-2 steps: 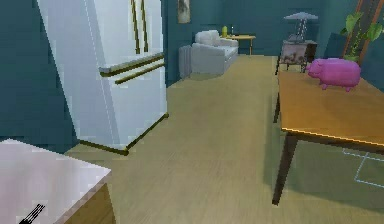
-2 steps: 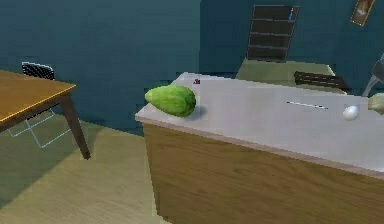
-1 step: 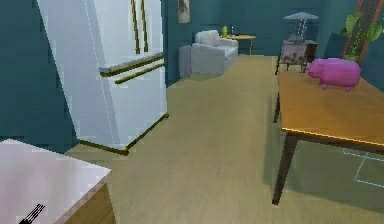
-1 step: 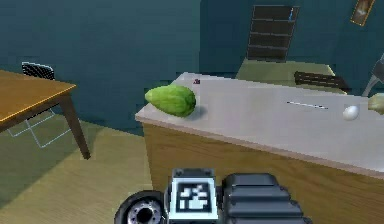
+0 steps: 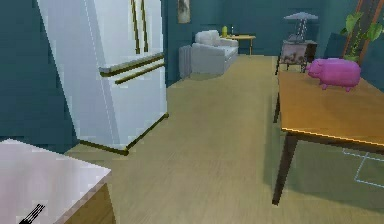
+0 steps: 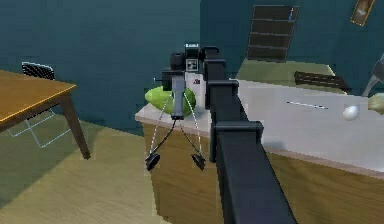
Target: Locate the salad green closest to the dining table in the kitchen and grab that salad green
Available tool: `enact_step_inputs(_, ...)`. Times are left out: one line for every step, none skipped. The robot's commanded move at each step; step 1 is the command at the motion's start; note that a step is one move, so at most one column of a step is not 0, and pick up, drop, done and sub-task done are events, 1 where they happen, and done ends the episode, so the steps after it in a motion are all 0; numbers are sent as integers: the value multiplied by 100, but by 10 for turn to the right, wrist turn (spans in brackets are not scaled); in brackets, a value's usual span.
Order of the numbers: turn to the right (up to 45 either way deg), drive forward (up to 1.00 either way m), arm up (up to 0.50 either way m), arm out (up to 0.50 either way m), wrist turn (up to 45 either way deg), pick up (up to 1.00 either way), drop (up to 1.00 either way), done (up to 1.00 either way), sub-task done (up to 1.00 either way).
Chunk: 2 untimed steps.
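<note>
The salad green (image 6: 158, 95) is a flat bright green lump. It lies on the left end of a pale counter (image 6: 295, 125), a little left of the middle of the arm side view. The gripper (image 6: 176, 158) is right by it. Its dark body is in front of the green lump, and its two thin fingers (image 6: 155, 155) hang down in front of the counter's brown side. I cannot tell if the gripper touches the salad green or if it holds anything, because the green lump lies on the counter right behind it. The arm (image 6: 245, 170) is a thick dark bar that comes up from the bottom edge to the gripper. Far to the right on the counter sits a small white round thing (image 6: 350, 112). At the left edge is a wooden table (image 6: 25, 95), and behind it a chair (image 6: 38, 72) with a dark wire back. The wall behind is dark blue. In the forward view the wooden table shows at the right, with a pink piggy bank (image 5: 335, 73) on top. A tall white fridge (image 5: 125, 70) stands at the upper left. A pale counter corner at the lower left has a dark fork (image 5: 32, 212) on it. Far back near the top middle is a white sofa (image 5: 213, 50).
</note>
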Motion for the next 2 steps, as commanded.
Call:
enact_step_inputs(0,0,0,0,450,0,0,0,0)
enact_step_inputs(0,0,0,0,450,0,0,0,0)
